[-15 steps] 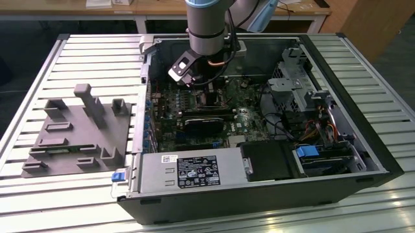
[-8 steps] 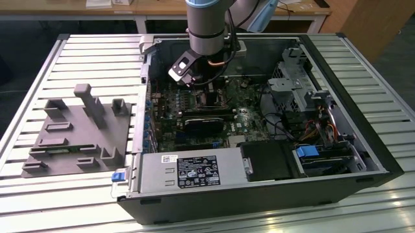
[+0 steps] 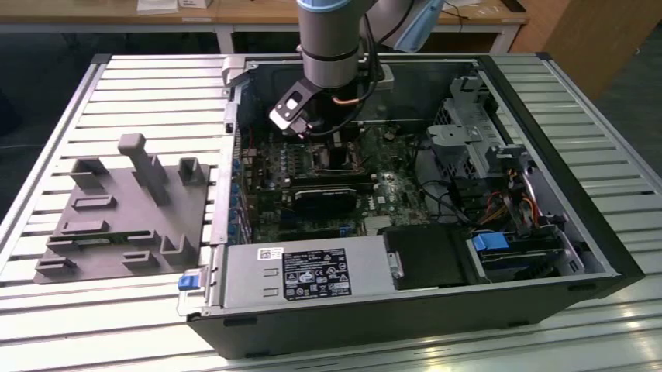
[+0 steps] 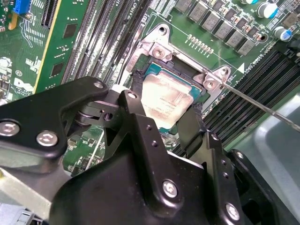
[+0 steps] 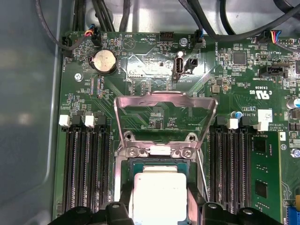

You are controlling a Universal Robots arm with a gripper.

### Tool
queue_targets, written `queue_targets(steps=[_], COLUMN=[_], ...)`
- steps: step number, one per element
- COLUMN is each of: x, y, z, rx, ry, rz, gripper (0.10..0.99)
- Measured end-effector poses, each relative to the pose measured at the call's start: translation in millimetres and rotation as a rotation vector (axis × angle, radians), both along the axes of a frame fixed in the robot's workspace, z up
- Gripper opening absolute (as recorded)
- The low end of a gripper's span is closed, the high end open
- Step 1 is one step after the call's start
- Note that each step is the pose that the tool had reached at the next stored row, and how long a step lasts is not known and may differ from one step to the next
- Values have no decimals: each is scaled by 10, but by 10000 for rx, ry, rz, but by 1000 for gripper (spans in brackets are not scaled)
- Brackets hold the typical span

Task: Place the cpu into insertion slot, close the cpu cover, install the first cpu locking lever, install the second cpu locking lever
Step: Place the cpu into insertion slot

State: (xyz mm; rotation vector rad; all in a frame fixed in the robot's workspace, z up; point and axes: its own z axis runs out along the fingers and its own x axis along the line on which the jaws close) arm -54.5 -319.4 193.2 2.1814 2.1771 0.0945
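Second wrist view — gripper fingers clasp the faintly printed cpu at the insertion slot; first wrist view — cpu cover raised beyond them.

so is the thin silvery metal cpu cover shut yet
No, the thin silvery cpu cover stands flipped open, green board showing through its window.

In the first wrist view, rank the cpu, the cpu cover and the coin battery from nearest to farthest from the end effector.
1. the cpu: gripped in the end effector.
2. the cpu cover: swung open, just beyond the cpu.
3. the coin battery: farthest, well past the cover and off to one side of it.
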Motion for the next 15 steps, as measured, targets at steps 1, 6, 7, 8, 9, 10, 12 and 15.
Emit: queue_targets(steps=[1,6,7,8,9,10,12,15], x=[2,3,3,3,3,3,3,3], y=[0,1,1,1,1,1,1,1], z=[0,-3,-4,-4,-4,-4,-5,-5], rx=[1,-2,-1,-1,-1,-1,-1,0], ry=[-1,1,1,0,0,1,0,-1], rz=[0,0,0,0,0,0,0,0], gripper=[537,537,537,537,537,537,553,612])
